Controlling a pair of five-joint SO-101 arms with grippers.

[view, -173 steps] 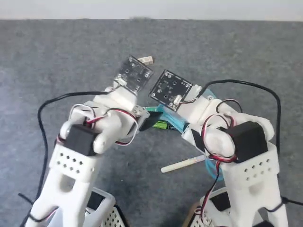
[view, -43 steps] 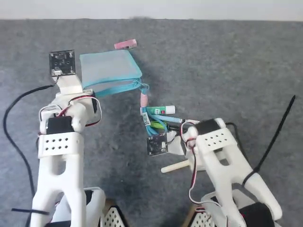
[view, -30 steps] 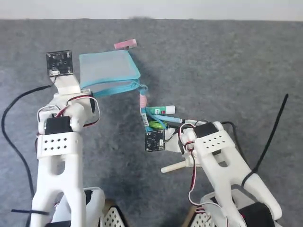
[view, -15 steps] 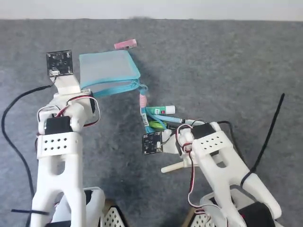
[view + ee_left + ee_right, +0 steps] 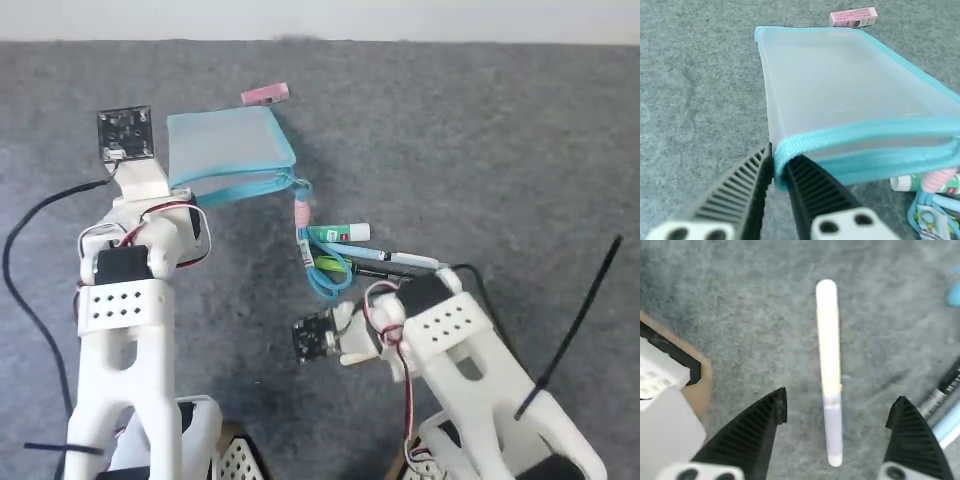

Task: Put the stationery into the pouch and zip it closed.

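Observation:
A translucent pouch (image 5: 228, 152) with turquoise trim lies at the back left, its zip edge facing the other stationery. My left gripper (image 5: 779, 166) is shut on the pouch's (image 5: 840, 95) trimmed corner. A pink eraser (image 5: 265, 94) lies just behind the pouch. A glue stick (image 5: 338, 233), pens and a blue lanyard (image 5: 322, 270) lie in a heap in the middle. My right gripper (image 5: 839, 406) hangs open over a white pen (image 5: 829, 365), one finger on each side of it and not touching it.
A black pen (image 5: 946, 389) lies close beside the right gripper's finger. The right arm's base and a cardboard edge (image 5: 670, 371) are near the other finger. Grey carpet stretches bare to the right and back right (image 5: 500, 130).
The right arm has drawn back from the stationery heap towards its base and now sits over the white pen. The left arm has moved left and now holds the pouch.

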